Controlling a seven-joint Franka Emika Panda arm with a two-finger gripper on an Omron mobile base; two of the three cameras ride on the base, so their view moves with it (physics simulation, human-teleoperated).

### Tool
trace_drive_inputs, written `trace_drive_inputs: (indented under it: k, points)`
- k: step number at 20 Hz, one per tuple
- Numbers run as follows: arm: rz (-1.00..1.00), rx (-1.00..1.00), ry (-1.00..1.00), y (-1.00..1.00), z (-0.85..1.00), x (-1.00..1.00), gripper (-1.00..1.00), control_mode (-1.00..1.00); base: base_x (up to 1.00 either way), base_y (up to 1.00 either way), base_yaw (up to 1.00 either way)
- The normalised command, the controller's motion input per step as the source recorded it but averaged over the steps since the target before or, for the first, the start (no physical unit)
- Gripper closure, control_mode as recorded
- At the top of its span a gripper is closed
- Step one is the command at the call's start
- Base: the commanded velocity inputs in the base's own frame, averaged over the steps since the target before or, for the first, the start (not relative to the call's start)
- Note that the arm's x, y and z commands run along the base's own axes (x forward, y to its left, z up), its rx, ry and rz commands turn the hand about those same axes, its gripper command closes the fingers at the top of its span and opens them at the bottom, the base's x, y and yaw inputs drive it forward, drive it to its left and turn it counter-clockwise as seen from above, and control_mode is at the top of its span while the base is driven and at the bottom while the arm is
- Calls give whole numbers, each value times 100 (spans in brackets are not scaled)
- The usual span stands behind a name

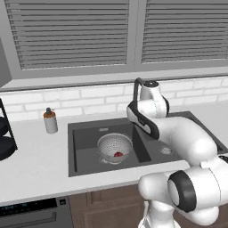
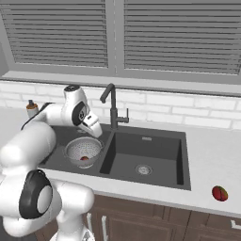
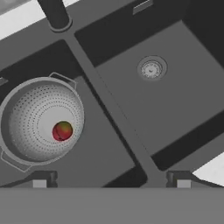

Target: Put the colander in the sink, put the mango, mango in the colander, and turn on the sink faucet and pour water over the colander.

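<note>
**One mango in the colander, one out on the tabletop**

Pale tabletop (image 2: 207, 155) running along under shuttered windows and a white brick backsplash. Set into it, a dark double-basin sink (image 2: 179, 155), a round silver drain (image 3: 151, 69) in the right basin. Above the divider between the basins, the white arm (image 1: 178, 133), bent forward and down over the sink. At the back of the sink, behind the divider, the tall dark gooseneck faucet (image 2: 112, 106) with its small side lever, spout hooked forward over the divider. In the left basin, upright on the floor, the silvery mesh colander (image 1: 115, 147). At its bottom, a red mango (image 3: 62, 131) with a greenish-yellow patch. On the tabletop right of the sink, near the front edge and well apart from the basins, the second mango (image 2: 220, 193). Left of the sink by the backsplash, a small grey soap dispenser (image 1: 50, 120) with an orange-brown top. Over the divider, looking down, the claw (image 3: 111, 179): spread wide, fingertips (image 3: 40, 180) far apart, gripping nothing.
</note>
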Motion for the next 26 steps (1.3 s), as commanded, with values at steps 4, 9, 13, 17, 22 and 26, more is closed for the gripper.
trace_drive_inputs:
  k: [4, 9, 13, 17, 22, 26]
  points:
    - [0, -3, 5, -85, 2, -61, -100, -100, 0, 0, 0]
    - [0, -4, 6, -99, 0, -46, -100, -100, 0, 0, 0]
    - [0, -3, 4, -100, 0, -28, -100, -100, 0, 0, 0]
    - [0, -3, 2, -100, 0, -10, -100, -100, 0, 0, 0]
    - [0, -2, 3, -100, 0, 0, -100, -100, 0, 0, 0]
    - [0, 0, 8, -100, 0, 0, -100, -100, 0, 0, 0]
